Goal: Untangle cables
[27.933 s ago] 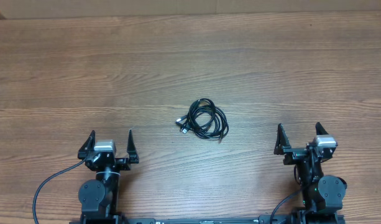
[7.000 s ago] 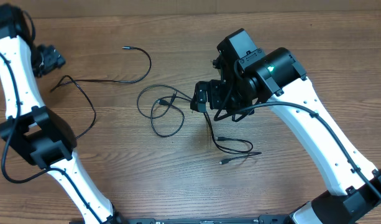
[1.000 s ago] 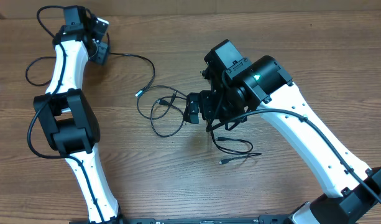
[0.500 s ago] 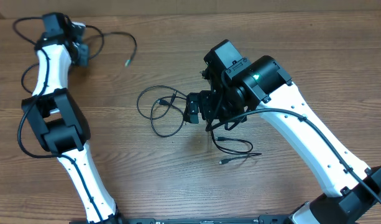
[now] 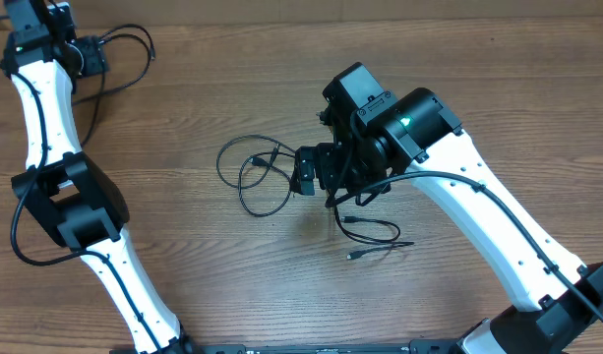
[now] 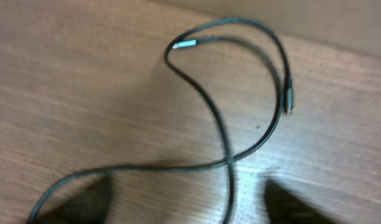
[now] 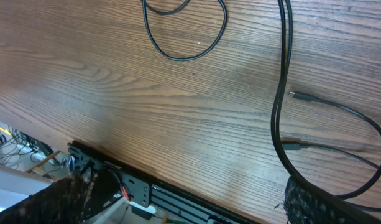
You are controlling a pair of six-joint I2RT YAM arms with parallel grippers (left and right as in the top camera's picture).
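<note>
One thin black cable (image 5: 147, 49) loops on the table at the far left by my left gripper (image 5: 85, 54). In the left wrist view this cable (image 6: 218, 124) curls ahead with its plug ends showing. One strand runs down between the two blurred, spread fingers of the left gripper (image 6: 187, 208). Two other cables lie mid-table: a looped one (image 5: 244, 182) and one with plug ends (image 5: 380, 234). My right gripper (image 5: 309, 175) hovers over them. In the right wrist view its fingers (image 7: 184, 199) are wide apart, and a doubled cable strand (image 7: 276, 106) runs against the right finger.
The wooden table (image 5: 281, 285) fills the view. Its front edge with a black metal rail (image 7: 140, 193) shows in the right wrist view. The thick black wires along both arms belong to the robot. The left arm's base link (image 5: 65, 202) stands at the left.
My left arm has swung left toward the far left corner, dragging one cable with it. The right arm has moved too, over the middle cables, which now lie spread out.
</note>
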